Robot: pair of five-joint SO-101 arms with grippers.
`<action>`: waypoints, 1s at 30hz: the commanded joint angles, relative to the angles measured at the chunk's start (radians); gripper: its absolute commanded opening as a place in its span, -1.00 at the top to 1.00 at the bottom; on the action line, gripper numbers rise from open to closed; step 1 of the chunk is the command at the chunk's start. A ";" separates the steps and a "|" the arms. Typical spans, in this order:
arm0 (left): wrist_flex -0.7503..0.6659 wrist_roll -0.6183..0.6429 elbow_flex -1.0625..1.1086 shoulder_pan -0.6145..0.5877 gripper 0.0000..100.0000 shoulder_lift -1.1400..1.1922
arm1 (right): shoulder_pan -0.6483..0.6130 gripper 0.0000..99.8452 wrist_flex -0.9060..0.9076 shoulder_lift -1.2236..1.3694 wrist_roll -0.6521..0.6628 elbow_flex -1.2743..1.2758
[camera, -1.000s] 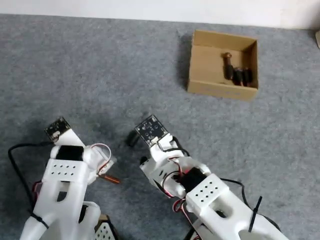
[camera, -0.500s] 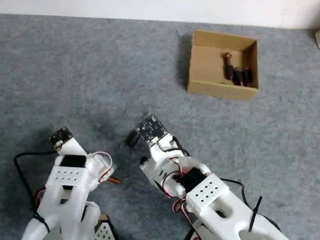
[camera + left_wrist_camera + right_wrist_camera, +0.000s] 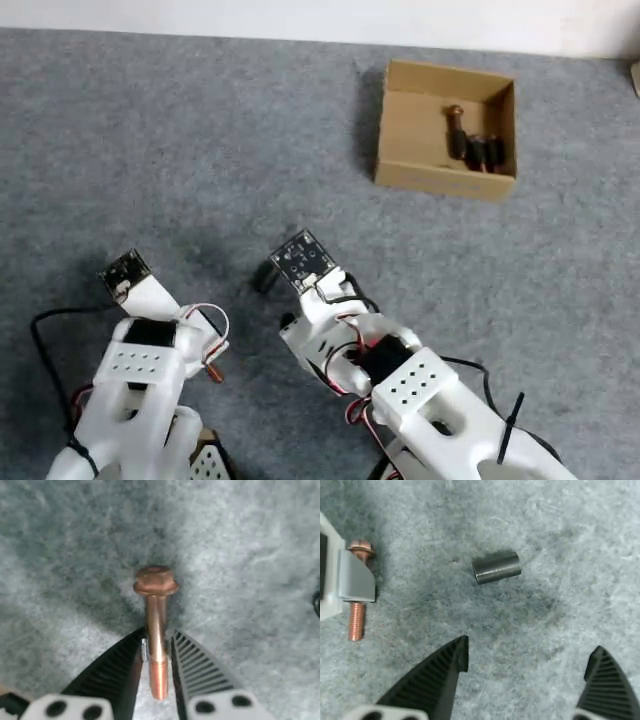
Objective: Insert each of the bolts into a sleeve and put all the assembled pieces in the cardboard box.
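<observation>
My left gripper (image 3: 156, 642) is shut on a copper bolt (image 3: 156, 630), gripping its shank with the hex head pointing away over the carpet. From above, that bolt (image 3: 213, 372) pokes out beside the left arm at the lower left. The right wrist view shows the same bolt (image 3: 357, 600) held by the left arm's finger (image 3: 355, 582). A dark metal sleeve (image 3: 496, 566) lies on its side on the carpet, ahead of my open right gripper (image 3: 527, 662). The sleeve (image 3: 263, 273) sits just left of the right arm's wrist. The cardboard box (image 3: 405, 125) at the upper right holds assembled pieces (image 3: 472, 140).
Grey carpet (image 3: 200, 140) covers the whole table. The two arms stand close together at the lower edge, with cables (image 3: 45, 330) trailing from the left one. A white wall edge runs along the back.
The left arm has drawn back toward the lower edge and turned, so the held bolt now points downward rather than out to the right. The right arm has not moved.
</observation>
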 commanded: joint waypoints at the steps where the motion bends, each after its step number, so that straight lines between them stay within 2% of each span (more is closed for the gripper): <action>1: -0.014 -0.003 0.025 -0.024 0.99 0.015 | 0.012 0.32 -0.019 0.004 0.009 -0.002; 8: -0.009 -0.008 -0.094 -0.018 0.99 0.007 | 0.012 0.32 -0.019 0.004 0.012 -0.002; 14: 0.170 -0.021 -0.317 0.004 0.99 0.007 | 0.012 0.32 -0.019 0.004 0.012 -0.002; 18: 0.281 -0.229 -0.467 0.048 0.99 0.007 | 0.012 0.32 -0.019 0.004 0.012 -0.002; 21: 0.299 -0.364 -0.556 0.064 0.99 0.005 | 0.015 0.32 -0.019 0.002 0.012 -0.002; 27: 0.249 -0.525 -0.648 0.090 0.99 0.005 | 0.015 0.32 -0.019 0.001 0.008 -0.002; 30: 0.167 -0.525 -0.648 0.127 0.99 0.005 | 0.016 0.32 -0.019 -0.004 0.005 -0.002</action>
